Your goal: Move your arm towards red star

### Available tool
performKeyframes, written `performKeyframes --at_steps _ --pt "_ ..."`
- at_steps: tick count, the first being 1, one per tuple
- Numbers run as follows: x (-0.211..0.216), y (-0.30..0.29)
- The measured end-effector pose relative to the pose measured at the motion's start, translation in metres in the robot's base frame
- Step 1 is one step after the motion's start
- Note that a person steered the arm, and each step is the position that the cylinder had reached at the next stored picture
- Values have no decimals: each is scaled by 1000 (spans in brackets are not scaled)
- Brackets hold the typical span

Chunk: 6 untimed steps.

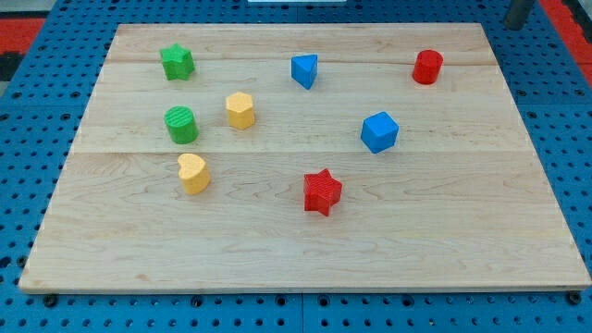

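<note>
The red star (322, 191) lies on the wooden board (444, 240), a little below and right of centre. My rod enters at the view's top right corner, and my tip (513, 27) sits just to the right of the board's top right corner. It is far up and to the right of the red star. The nearest block to my tip is the red cylinder (427, 67), down and to its left. The blue cube (379, 131) lies between the tip and the red star.
A blue wedge-like block (304, 70) is at top centre. A green star (177, 62), a green cylinder (181, 125), a yellow hexagonal block (240, 110) and a yellow heart-like block (193, 173) are on the left. A blue pegboard (28, 166) surrounds the board.
</note>
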State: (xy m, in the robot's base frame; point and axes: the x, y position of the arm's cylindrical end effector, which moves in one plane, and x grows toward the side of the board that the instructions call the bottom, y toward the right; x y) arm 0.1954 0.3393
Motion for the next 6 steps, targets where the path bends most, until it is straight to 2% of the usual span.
performKeyframes --at_steps 3,4,5,6 --pt "7 -1" --pt "46 -6" --pt "74 -66" --pt "82 -131"
